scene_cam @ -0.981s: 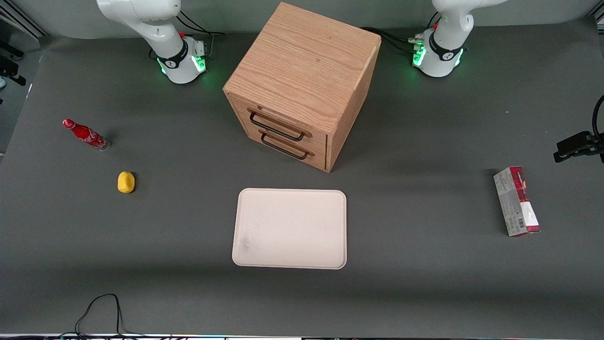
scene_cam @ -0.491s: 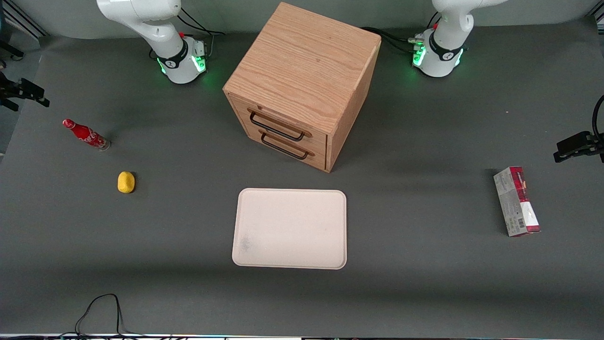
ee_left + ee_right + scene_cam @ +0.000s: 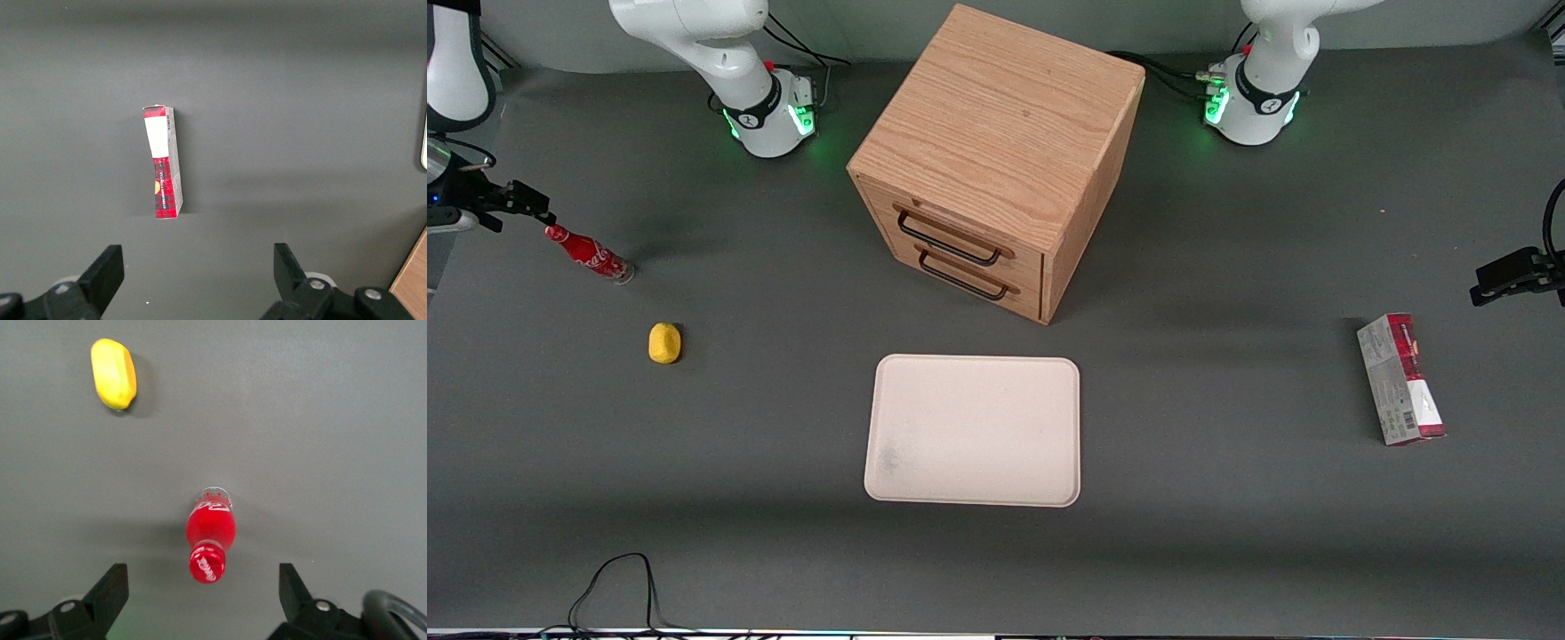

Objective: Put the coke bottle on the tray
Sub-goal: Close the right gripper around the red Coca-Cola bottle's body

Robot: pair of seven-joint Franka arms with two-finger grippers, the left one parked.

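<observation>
Small red coke bottle (image 3: 590,254) standing upright on the grey table mat (image 3: 1227,551) toward the working arm's end, well apart from the tray (image 3: 974,430), with a yellow lump (image 3: 664,343) nearer the front camera than it. Probably light and stiff, with a slick rounded plastic body; narrow base, so likely easy to tip with a sideways nudge. Best taken on the wider body below the neck rather than on the red cap (image 3: 206,563), squarely from both sides. Right gripper (image 3: 203,593) above the bottle, fingers (image 3: 110,590) spread wide on either side of the cap in the right wrist view, holding nothing; in the front view, just beside the cap at the table's edge. Tray lying flat and bare in front of the wooden two-drawer cabinet (image 3: 996,160). Red-and-grey carton (image 3: 1400,378) off toward the parked arm's end.
</observation>
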